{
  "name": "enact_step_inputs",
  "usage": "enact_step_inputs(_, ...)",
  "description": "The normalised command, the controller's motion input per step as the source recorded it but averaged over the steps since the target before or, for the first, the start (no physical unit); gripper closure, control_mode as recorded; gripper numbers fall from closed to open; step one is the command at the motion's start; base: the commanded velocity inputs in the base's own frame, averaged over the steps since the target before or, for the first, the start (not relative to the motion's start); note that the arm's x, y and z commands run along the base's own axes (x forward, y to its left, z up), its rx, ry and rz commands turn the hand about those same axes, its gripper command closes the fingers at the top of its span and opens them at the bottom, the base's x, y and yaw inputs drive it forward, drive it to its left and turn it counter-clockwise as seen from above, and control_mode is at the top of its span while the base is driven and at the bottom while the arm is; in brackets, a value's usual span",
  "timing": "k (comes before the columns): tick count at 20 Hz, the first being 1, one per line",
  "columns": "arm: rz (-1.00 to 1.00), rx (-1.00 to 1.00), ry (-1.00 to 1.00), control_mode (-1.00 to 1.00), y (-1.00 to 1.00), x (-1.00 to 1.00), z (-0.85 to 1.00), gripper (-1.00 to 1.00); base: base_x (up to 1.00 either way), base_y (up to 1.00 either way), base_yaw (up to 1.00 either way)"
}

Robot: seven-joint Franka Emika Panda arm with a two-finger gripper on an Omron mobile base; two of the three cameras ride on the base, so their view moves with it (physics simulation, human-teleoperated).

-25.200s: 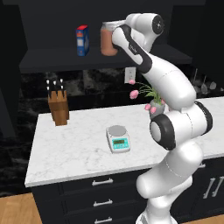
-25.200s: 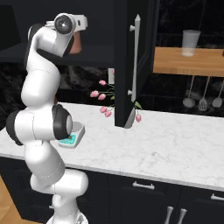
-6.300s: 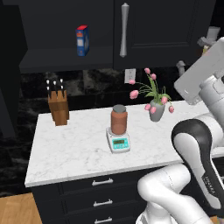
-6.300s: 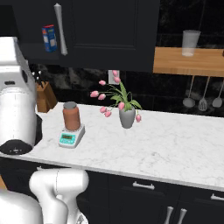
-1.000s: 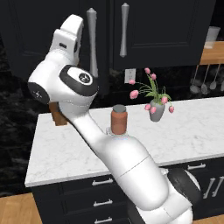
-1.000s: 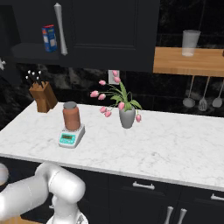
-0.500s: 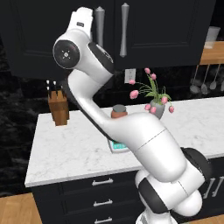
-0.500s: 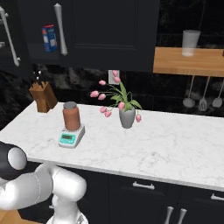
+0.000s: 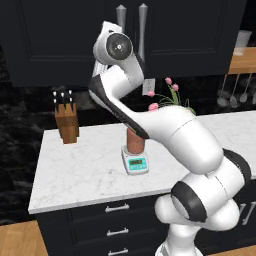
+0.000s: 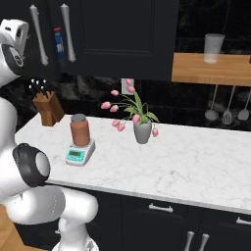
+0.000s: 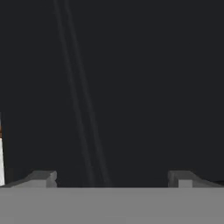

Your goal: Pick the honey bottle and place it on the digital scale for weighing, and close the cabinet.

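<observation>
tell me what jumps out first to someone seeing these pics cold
The big white arm dominates, rearing up from the base with its hand raised against the dark cabinet doors, near their silver bar handles. Next comes the reddish-brown honey bottle standing upright on the digital scale on the pale marble counter. Beside it, a grey vase of pink tulips gives the brightest colour, with a knife block at the counter's left end.

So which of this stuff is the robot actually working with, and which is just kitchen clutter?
In the job:
honey bottle, standing on the digital scale
cabinet, its left door not quite shut
gripper, open, close against a dark cabinet panel

Just lying about:
knife block
tulip vase
blue-and-red box
glass on the wooden shelf
hanging utensils
</observation>
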Motion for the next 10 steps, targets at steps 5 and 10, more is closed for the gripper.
enact_step_inputs(5,0.16,0.05,0.43,-1.0,-0.03,0.98,-0.1,-1.0,0.0,0.0,0.0)
enact_step_inputs(10,0.14,0.0,0.09,-1.0,0.0,1.0,-0.48,-1.0,0.0,0.0,0.0)
